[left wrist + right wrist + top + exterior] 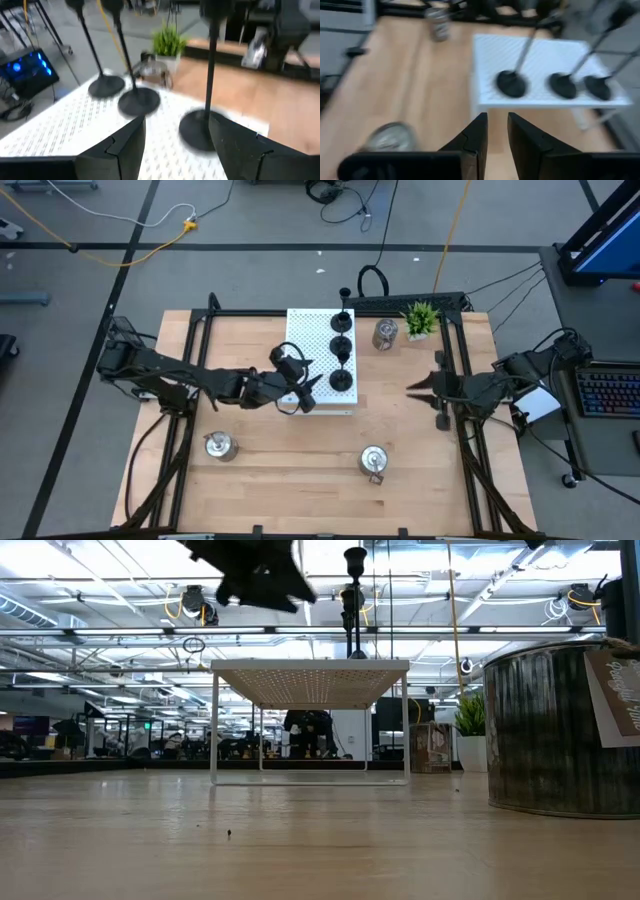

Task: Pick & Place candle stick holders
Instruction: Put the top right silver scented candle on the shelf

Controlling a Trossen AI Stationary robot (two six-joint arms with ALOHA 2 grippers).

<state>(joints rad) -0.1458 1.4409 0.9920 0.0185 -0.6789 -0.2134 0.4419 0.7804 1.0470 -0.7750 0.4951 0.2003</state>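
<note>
Three matte black candle stick holders (pixel 343 320) (pixel 341 345) (pixel 342 379) stand by their round bases in a row on the white perforated board (pixel 305 330). A fourth black one does not show apart from these. Three silver holders stand on the table: one by the plant (pixel 385 333), one near left (pixel 220 445), one near centre (pixel 373 460). My left gripper (pixel 305 393) is open and empty over the board's near left part; in its wrist view the nearest black base (pixel 200 131) lies just ahead of its fingers (pixel 175 150). My right gripper (pixel 418 386) is slightly open and empty, over the table right of the board.
The board stands raised on thin legs (pixel 214 730). A small green plant (pixel 421 318) stands at the far right beside a silver holder. Bare wooden table (pixel 290 470) lies near the front edge. The black frame rails (pixel 190 380) run along both sides.
</note>
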